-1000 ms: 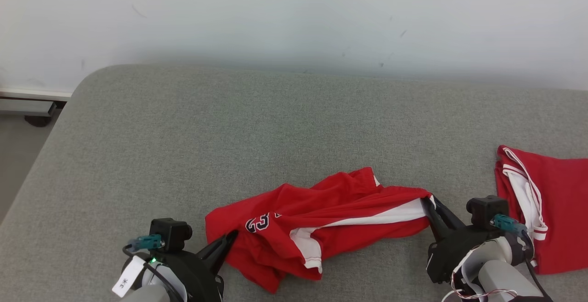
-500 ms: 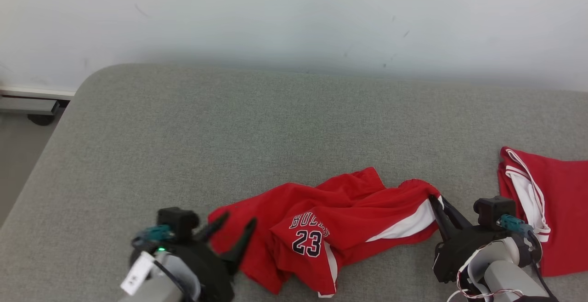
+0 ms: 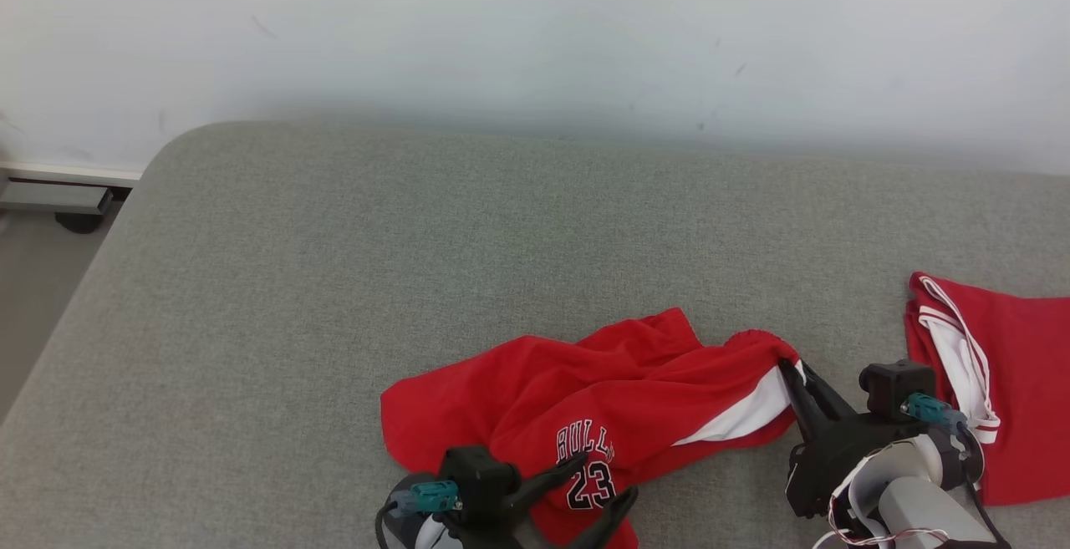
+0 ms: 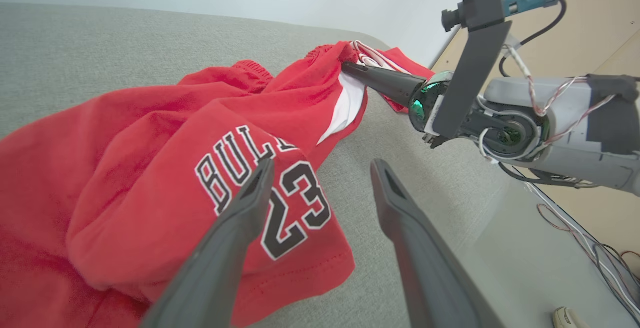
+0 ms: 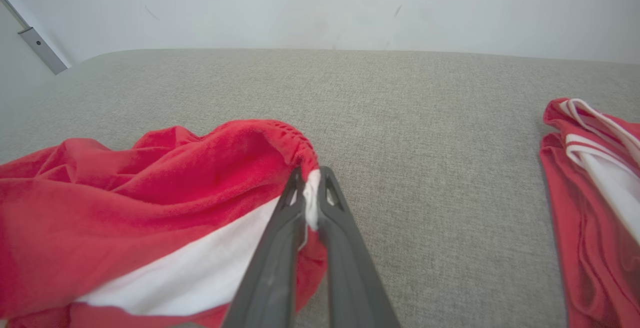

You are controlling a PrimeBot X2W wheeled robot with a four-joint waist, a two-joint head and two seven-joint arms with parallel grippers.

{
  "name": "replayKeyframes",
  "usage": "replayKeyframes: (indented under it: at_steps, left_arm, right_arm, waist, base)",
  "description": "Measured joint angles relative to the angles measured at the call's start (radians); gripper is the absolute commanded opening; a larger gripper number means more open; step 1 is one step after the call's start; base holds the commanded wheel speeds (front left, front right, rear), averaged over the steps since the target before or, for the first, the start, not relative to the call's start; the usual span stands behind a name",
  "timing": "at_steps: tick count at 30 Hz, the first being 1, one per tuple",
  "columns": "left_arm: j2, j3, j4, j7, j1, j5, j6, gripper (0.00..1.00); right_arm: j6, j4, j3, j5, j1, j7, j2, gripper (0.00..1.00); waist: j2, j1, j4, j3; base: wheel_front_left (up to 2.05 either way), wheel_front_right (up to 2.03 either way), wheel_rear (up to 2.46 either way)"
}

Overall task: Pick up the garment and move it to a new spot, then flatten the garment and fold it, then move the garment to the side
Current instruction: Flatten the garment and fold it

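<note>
Shorts (image 3: 585, 382): soft, light, limp; front edge of bench (image 3: 418, 240).
Left tool (image 3: 606, 475): spread wide, empty.
Right tool (image 3: 794, 369): pinching waistband (image 5: 295, 138).
Hold: you take the numbered hem (image 4: 300, 263).

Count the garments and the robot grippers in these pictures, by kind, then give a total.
Garments: 2, the numbered garment and the striped garment.
Grippers: 2, the left gripper, open, and the right gripper, shut on the numbered garment.
Total: 4
</note>
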Motion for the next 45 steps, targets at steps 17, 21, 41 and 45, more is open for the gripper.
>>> replayKeyframes:
  at_steps: [17, 21, 41, 45]
  left_arm:
    - [-0.066, -0.021, 0.090, 0.090, -0.030, 0.198, 0.113, 1.00]
    - [-0.085, -0.023, 0.149, 0.121, -0.032, 0.227, 0.115, 0.90]
    - [0.096, 0.025, 0.215, 0.090, -0.179, 0.247, 0.079, 0.00]
    - [0.090, 0.030, 0.242, 0.077, -0.171, 0.221, 0.049, 0.00]
  right_arm:
    - [0.000, 0.007, 0.014, 0.000, -0.015, -0.001, 0.002, 0.00]
    - [0.000, 0.013, 0.021, -0.002, -0.016, -0.001, 0.004, 0.00]
    - [0.009, 0.015, 0.003, 0.000, -0.016, -0.001, 0.005, 0.00]
    - [0.009, 0.014, 0.019, -0.001, -0.019, -0.001, 0.018, 0.00]
  waist:
    - [0.0000, 0.0000, -0.027, 0.006]
    - [-0.0001, 0.0000, -0.038, 0.007]
    - [0.0000, 0.0000, -0.017, 0.008]
    - [0.0000, 0.0000, -0.008, 0.008]
  base:
    - [0.00, 0.00, 0.00]
    - [0.00, 0.00, 0.00]
    - [0.00, 0.00, 0.00]
    - [0.00, 0.00, 0.00]
